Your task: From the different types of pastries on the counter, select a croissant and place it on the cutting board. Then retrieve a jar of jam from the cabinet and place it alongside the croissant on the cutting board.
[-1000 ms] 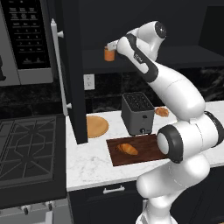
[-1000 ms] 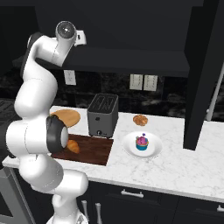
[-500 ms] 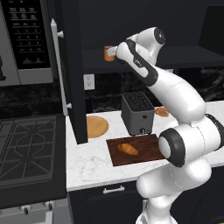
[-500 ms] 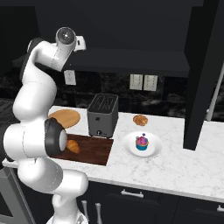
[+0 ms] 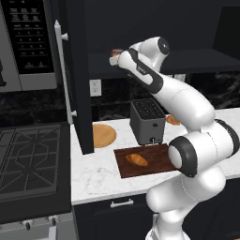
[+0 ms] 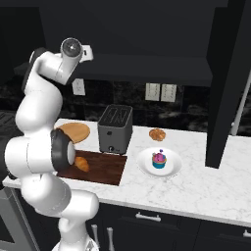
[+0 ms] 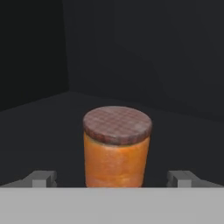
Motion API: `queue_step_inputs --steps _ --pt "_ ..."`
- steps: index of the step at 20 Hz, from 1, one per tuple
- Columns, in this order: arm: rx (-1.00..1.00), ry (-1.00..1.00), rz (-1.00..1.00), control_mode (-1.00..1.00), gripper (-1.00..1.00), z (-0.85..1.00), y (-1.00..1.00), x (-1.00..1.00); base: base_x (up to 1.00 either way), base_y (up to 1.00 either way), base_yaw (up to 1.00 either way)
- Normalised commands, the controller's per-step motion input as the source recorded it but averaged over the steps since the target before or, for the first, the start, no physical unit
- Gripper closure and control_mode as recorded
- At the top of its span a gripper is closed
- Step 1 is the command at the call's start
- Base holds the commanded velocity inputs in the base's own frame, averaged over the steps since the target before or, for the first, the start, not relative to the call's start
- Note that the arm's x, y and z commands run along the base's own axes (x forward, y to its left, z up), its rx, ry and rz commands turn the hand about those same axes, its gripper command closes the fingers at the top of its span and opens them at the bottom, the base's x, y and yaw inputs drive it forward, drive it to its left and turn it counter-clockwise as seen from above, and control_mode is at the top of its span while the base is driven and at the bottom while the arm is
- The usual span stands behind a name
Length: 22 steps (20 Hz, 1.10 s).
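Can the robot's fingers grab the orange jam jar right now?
Probably yes. The jam jar stands upright on the dark cabinet shelf, straight ahead between the open fingers, with nothing in front of it.

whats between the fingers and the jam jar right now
Nothing. In the hand view the jar of jam stands upright on the dark cabinet shelf, centred between the two spread fingers, with bare gaps on both sides and no contact yet.
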Motion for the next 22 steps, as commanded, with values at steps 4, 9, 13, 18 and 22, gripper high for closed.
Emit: queue_step_inputs --steps 4,9,13,18,22 --pt "0.00 -0.03 0.02 -1.00 -1.00 -0.08 0.09 0.43 0.00 0.00 0.00" --pt "0.00 0.00 0.04 -1.00 1.00 -0.14 0.11 0.44 0.00 0.00 0.00" --pt "0.01 0.12 0.10 -1.00 1.00 -0.24 0.21 0.27 0.00 0.00 0.00" --pt "0.06 -0.25 0.04 -1.00 1.00 0.19 -0.26 -0.78 0.00 0.00 0.00" --pt "0.08 -0.31 0.00 -1.00 1.00 0.02 -0.42 -1.00 0.00 0.00 0.00"
